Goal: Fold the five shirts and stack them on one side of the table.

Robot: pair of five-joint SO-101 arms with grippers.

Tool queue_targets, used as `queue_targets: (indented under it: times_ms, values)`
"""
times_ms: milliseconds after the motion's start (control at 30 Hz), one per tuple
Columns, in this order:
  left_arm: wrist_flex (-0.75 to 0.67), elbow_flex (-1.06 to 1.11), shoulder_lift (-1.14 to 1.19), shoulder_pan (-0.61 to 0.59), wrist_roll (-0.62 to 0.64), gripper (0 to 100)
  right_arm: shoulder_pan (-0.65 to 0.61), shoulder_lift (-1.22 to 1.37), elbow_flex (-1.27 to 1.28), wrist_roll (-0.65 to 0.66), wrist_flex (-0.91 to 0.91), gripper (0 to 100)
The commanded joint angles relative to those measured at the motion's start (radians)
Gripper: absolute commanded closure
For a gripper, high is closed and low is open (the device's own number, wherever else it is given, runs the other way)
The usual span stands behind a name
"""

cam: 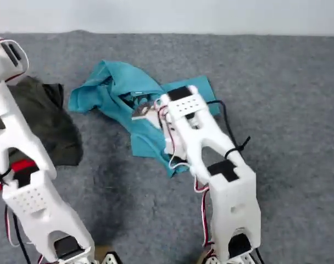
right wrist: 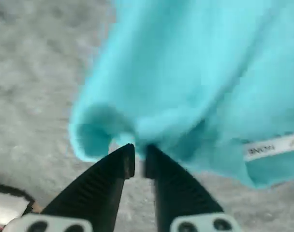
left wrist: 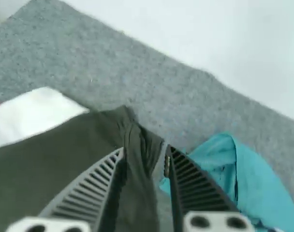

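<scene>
The right hand [right wrist: 139, 157] stretches forward low, pinching an edge of the teal shirt [cam: 117, 82] near the tabletop [cam: 277, 82] centre. The left hand [left wrist: 143, 153] hangs released over the dark shirt [cam: 57, 126] at nine o'clock.

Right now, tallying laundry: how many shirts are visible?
4: a crumpled teal fabric shirt in the middle; a dark olive shirt at the high view's left, piled with a red one and a white one. A fifth may be hidden.
</scene>
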Motion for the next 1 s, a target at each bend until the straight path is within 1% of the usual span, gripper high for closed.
queue_targets:
  times_ms: [0, 167, 300, 367, 467, 667, 733, 867, 900, 967]
  values:
    - [0.031, 0.202, -0.173, -0.002, -0.018, 87, 0.062, 0.013, -0.061, 0.015, 0.004, 99.1]
    - [0.031, 0.452, -0.296, -0.002, -0.018, 87, 0.114, 0.007, -0.064, 0.017, 0.016, 98.8]
    - [0.029, 0.611, -0.397, -0.002, -0.018, 87, 0.145, -0.010, -0.084, 0.075, 0.099, 98.8]
    - [0.029, 0.682, -0.442, 0.014, -0.018, 87, 0.145, -0.030, -0.084, 0.081, 0.133, 98.8]
    - [0.029, 0.783, -0.500, 0.051, -0.020, 87, 0.120, -0.090, -0.081, 0.069, 0.136, 98.8]
    - [0.029, 0.941, -0.624, 0.147, -0.020, 87, 0.015, -0.240, -0.075, -0.034, 0.137, 98.0]
    - [0.029, 0.992, -0.652, 0.172, -0.020, 87, -0.004, -0.246, -0.063, -0.058, 0.137, 93.5]
    - [0.029, 1.112, -0.694, 0.204, -0.020, 87, -0.025, -0.245, -0.032, -0.120, 0.136, 78.0]
    - [0.029, 1.139, -0.701, 0.207, -0.020, 87, -0.033, -0.245, -0.031, -0.118, 0.134, 76.0]
    - [0.029, 1.187, -0.715, 0.207, -0.020, 87, -0.053, -0.243, -0.031, -0.118, 0.134, 75.6]
